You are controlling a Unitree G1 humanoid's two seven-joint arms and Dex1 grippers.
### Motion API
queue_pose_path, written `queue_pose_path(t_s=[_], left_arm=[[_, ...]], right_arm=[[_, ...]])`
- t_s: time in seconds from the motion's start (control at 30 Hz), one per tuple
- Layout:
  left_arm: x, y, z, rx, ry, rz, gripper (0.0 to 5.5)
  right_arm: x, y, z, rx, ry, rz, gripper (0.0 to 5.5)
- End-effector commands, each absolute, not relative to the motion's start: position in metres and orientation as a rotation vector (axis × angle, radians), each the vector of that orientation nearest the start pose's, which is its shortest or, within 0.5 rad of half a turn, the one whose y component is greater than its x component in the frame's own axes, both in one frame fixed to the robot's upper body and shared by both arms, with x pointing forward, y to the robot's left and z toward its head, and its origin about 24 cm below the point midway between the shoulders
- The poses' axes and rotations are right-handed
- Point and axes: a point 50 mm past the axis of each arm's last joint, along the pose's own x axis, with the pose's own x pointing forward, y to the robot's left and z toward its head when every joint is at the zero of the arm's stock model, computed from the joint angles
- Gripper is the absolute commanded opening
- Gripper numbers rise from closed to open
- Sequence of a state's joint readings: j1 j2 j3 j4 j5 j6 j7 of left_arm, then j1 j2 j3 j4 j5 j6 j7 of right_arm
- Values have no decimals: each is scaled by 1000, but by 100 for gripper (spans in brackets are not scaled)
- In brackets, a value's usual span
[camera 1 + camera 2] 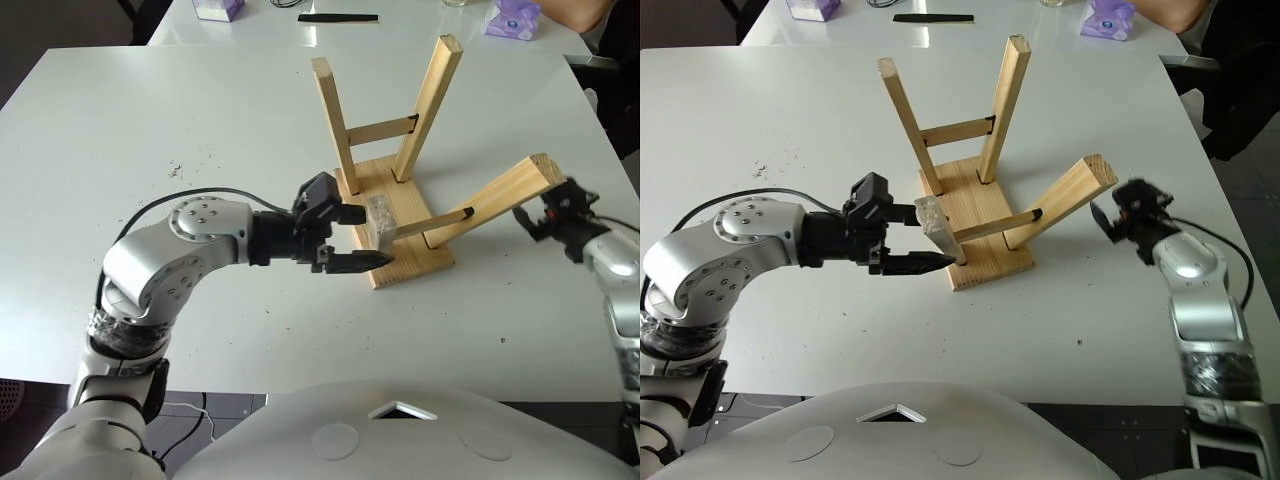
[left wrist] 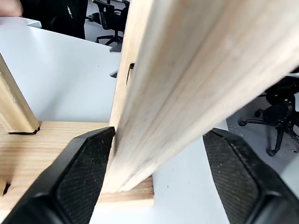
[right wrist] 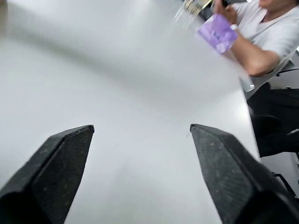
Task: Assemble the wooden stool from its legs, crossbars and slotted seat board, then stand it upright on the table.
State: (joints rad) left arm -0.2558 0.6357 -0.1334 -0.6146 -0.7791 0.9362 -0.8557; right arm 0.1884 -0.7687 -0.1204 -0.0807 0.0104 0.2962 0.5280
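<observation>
Left tool (image 1: 372, 238) sits released astride the near leg (image 1: 381, 226) over the seat board (image 1: 415, 260), mid-surface (image 1: 150, 130). Right tool (image 3: 142, 127), also released, hovers beside the tilted leg (image 1: 505, 195).

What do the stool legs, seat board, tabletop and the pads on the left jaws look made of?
Legs: pale wood with straight grain lines, matte, looks unvarnished.
Seat board: same light wood, visible grain, no gloss.
Table: white, smooth, faintly reflective; likely laminate, but the look leaves it open.
Left gripper pads: black with a fine cross-hatched texture; probably rubber or plastic.
</observation>
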Motion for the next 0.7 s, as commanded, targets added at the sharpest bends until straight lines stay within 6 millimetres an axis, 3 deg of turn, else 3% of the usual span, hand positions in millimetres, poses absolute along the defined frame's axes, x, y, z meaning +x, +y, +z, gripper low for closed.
queue_pose_path(t_s=[0.03, 0.13, 0.2, 0.3, 0.47, 0.7], left_arm=[[218, 162, 143, 32, 385, -1344, 342], [225, 180, 134, 62, 400, -1327, 342], [236, 175, 127, 71, 372, -1288, 342], [242, 148, 113, 156, 328, -1322, 342], [235, 90, 105, 121, 241, -1410, 342], [207, 57, 103, 148, 193, -1583, 342]], right_arm=[[162, -281, 58, -625, 654, 710, 383], [144, -263, 64, -562, 670, 892, 383], [142, -250, 67, -526, 654, 960, 383], [145, -236, 64, -509, 637, 1006, 383], [163, -231, 45, -560, 643, 971, 383], [192, -231, 25, -657, 615, 917, 383]])
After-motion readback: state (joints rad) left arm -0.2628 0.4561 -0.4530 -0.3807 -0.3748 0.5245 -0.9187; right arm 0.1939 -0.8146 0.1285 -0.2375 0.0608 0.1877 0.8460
